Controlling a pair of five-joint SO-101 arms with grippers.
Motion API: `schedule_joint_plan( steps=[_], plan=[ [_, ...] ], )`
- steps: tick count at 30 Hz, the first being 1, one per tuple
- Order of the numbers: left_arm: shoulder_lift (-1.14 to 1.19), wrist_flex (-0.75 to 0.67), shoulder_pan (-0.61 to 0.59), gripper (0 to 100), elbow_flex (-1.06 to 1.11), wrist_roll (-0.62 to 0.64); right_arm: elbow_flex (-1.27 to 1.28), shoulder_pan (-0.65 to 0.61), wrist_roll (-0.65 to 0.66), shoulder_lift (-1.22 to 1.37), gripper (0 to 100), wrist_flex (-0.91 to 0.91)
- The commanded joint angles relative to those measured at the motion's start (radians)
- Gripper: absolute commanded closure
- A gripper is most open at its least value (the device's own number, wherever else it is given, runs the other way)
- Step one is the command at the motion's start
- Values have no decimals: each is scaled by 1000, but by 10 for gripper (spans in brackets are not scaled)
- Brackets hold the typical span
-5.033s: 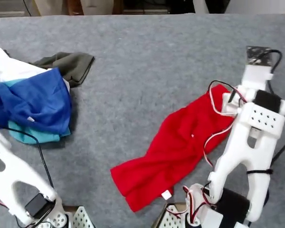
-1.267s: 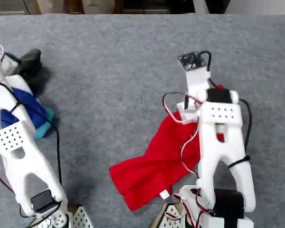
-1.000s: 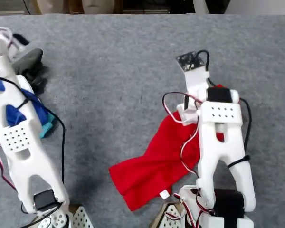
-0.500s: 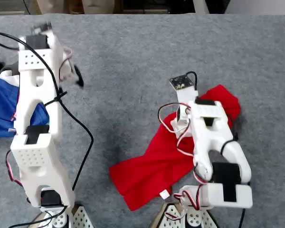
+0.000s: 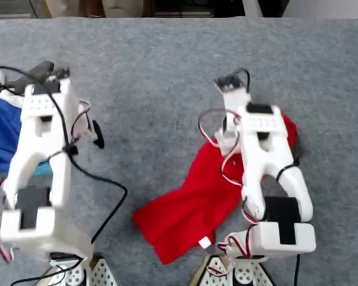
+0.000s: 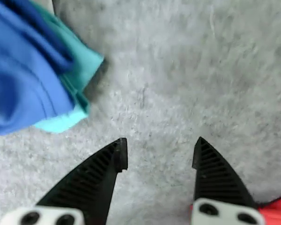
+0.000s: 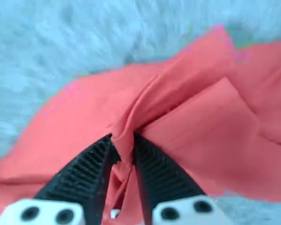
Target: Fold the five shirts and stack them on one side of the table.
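A red shirt (image 5: pixel 185 208) lies crumpled in a diagonal strip on the grey table, with a white tag at its near end. My right arm (image 5: pixel 259 137) stands over the shirt's far end. In the right wrist view my right gripper (image 7: pixel 125 146) is shut on a raised fold of the red shirt (image 7: pixel 201 136). My left gripper (image 6: pixel 160 152) hangs open over bare table, with nothing between its fingers, just beside the blue shirt (image 6: pixel 18 79) and teal shirt (image 6: pixel 77 79). From above, the left gripper (image 5: pixel 88 140) sits right of the pile.
The shirt pile lies at the table's left edge: the blue shirt (image 5: pixel 0 134) on top, a teal edge (image 5: pixel 43 170) under it, an olive shirt (image 5: pixel 39 68) behind. Grey table (image 5: pixel 161 77) stretches between the arms and across the far side.
The left arm has swung from the shirt pile toward the table's middle and risen. The right arm has closed in over the red shirt's far end, which is now bunched up.
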Motion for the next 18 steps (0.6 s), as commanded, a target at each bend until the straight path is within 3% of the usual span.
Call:
schedule_joint_plan(
  steps=[1, 8, 18],
  plan=[
    [-202, -107, -5, 767, 207, -28, -278, -79, -12, 2, 994, 146],
    [-394, -321, -9, 767, 514, 26, -653, -182, -81, 22, 994, 213],
    [-381, -640, 11, 771, 539, 305, -863, -186, -72, 351, 989, 129]
  ],
)
